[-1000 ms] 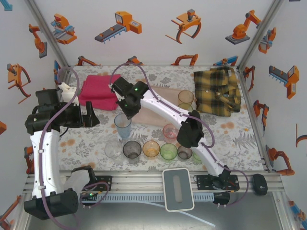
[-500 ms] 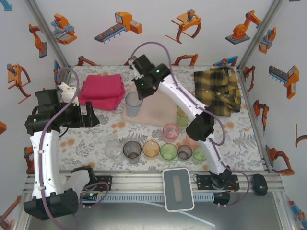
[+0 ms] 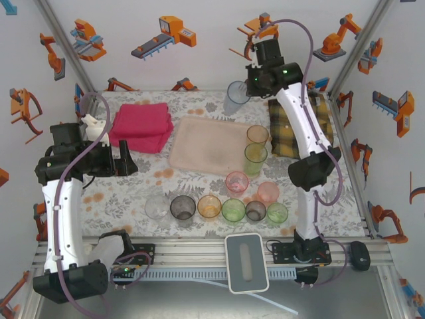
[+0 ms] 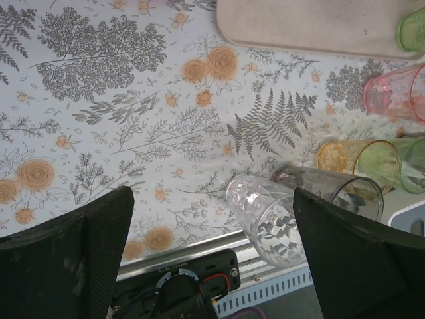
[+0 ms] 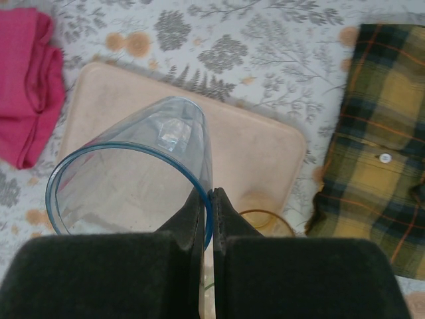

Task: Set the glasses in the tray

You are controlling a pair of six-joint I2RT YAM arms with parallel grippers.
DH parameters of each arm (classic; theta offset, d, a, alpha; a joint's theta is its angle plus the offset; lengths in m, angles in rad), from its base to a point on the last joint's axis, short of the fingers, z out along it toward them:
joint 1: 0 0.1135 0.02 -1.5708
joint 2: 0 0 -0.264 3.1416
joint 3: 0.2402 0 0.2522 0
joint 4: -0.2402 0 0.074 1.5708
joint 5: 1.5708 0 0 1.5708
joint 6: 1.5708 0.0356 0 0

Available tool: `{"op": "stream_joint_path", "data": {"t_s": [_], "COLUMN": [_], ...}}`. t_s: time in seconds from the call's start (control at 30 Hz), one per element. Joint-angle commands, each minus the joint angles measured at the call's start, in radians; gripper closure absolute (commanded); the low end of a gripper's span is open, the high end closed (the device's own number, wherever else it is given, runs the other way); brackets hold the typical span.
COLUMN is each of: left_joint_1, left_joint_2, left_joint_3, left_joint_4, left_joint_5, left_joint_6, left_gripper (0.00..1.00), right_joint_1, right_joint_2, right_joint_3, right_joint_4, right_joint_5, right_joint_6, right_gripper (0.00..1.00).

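White walls printed with orange robot-arm pictures rise behind and on both sides of the bench, covered in floral cloth.

The whole table is taken in from above and behind the arm bases by the top external camera. The near row of tumblers is seen closely, at a slant, by the left wrist camera. From higher up, tray, towel and shirt are looked down upon by the right wrist camera. The tray is shared by all views.
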Motion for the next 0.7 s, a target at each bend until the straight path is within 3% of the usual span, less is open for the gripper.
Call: {"op": "stream_joint_path", "data": {"t_s": [0.0,0.33,0.67], "left_joint_1": [0.004,0.004,0.004], "left_joint_2": [0.006,0.019,0.021], "left_joint_3": [0.003,-0.002,-0.010], "left_joint_4": [-0.009,-0.010,-0.007], "left_joint_5": [0.014,0.009,0.018], "left_joint_6": [0.005,0.007,0.007], "left_gripper": [0.03,0.03,0.03], "right_joint_1": [-0.042,-0.150,-0.168], "right_joint_2": [-0.010,0.023,0.076], "right_joint_3": [-0.029,-0.104,-0.132], "right_joint_4": [0.035,0.036,-0.022], "right_joint_5": [0.035,0.039,0.023], "right_joint_6": [-0.010,-0.015,-0.045], "right_gripper": [0.96,0.96,0.96]}}
